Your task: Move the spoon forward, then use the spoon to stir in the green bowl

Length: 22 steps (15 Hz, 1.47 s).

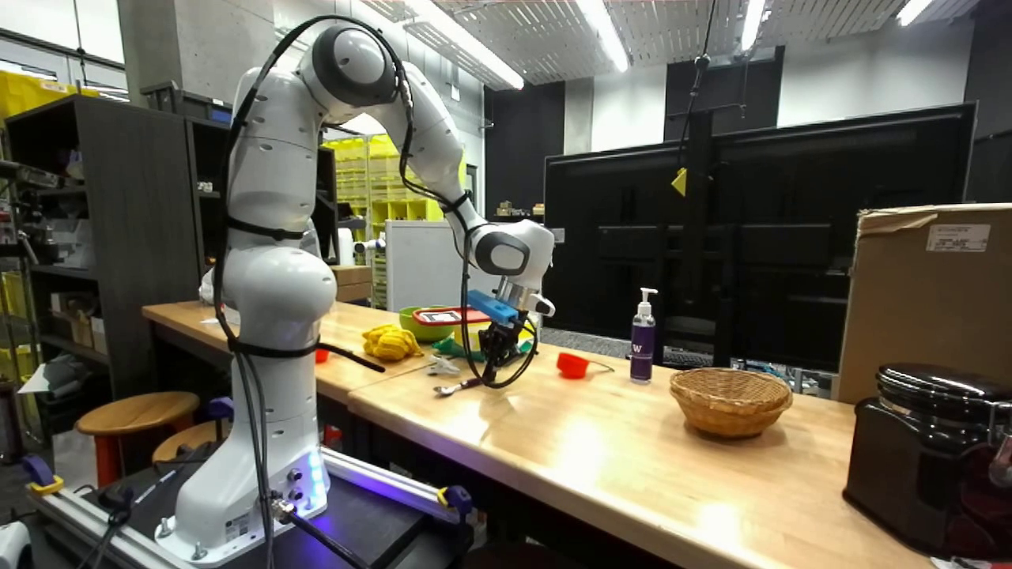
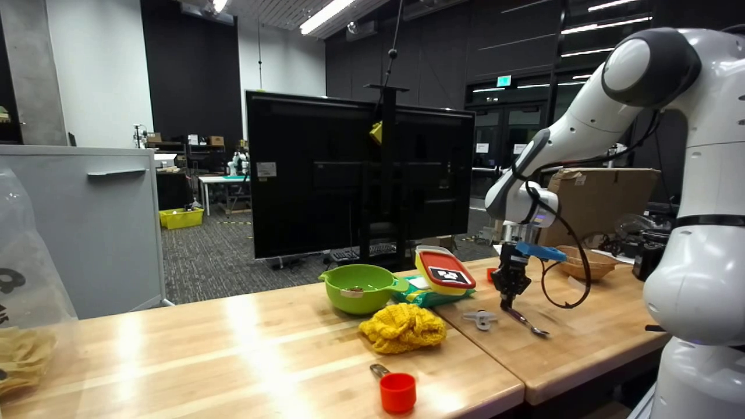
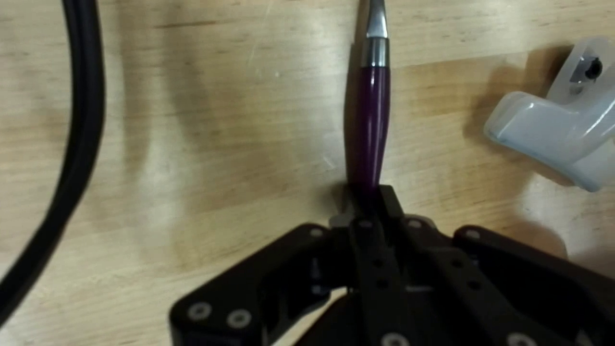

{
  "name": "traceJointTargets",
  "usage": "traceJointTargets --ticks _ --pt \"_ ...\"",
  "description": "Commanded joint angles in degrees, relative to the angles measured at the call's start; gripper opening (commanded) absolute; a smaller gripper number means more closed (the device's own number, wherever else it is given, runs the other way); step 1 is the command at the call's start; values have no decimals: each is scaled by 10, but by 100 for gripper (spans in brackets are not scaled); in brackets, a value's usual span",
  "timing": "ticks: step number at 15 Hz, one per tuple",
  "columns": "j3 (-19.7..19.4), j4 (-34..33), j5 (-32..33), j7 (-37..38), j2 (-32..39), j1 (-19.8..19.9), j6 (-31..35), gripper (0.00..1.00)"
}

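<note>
A spoon with a purple handle point(image 3: 374, 110) and a metal head point(image 2: 539, 333) lies on the wooden table. My gripper point(image 3: 367, 197) points down at the handle's end and is shut on it, the black fingers hiding the very tip. In both exterior views the gripper point(image 1: 490, 371) is low over the tabletop, and the spoon head point(image 1: 444, 390) reaches out toward the robot's base side. The green bowl point(image 2: 372, 302) stands apart from the spoon, farther along the table, with something small and brown inside. Its side point(image 1: 409, 322) is partly covered by a red-lidded container in an exterior view.
A whitish plastic piece point(image 3: 547, 125) lies close beside the spoon. Near the green bowl are a yellow cloth point(image 2: 403, 329), a red-lidded container point(image 2: 445, 270) and a green packet point(image 2: 428, 298). Elsewhere stand red cups point(image 1: 571, 365), a pump bottle point(image 1: 642, 348) and a woven basket point(image 1: 731, 407).
</note>
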State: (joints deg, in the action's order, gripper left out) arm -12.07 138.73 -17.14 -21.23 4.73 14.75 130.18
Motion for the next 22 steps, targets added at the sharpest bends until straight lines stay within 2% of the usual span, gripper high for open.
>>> traceJointTargets --ticks 1,4,8,13,17,19,22 --pt "10 12 -6 13 -13 -11 0 1" --pt "14 7 29 64 -37 -22 -37 1" --pt "32 -1 109 193 -105 -53 -108 1" --pt "84 -53 163 321 -182 -90 -229 1" --pt "129 -121 186 374 -213 -114 -293 1" --pt "142 -144 196 360 -220 -123 -280 1" --pt "142 -167 194 319 -217 -133 -217 1"
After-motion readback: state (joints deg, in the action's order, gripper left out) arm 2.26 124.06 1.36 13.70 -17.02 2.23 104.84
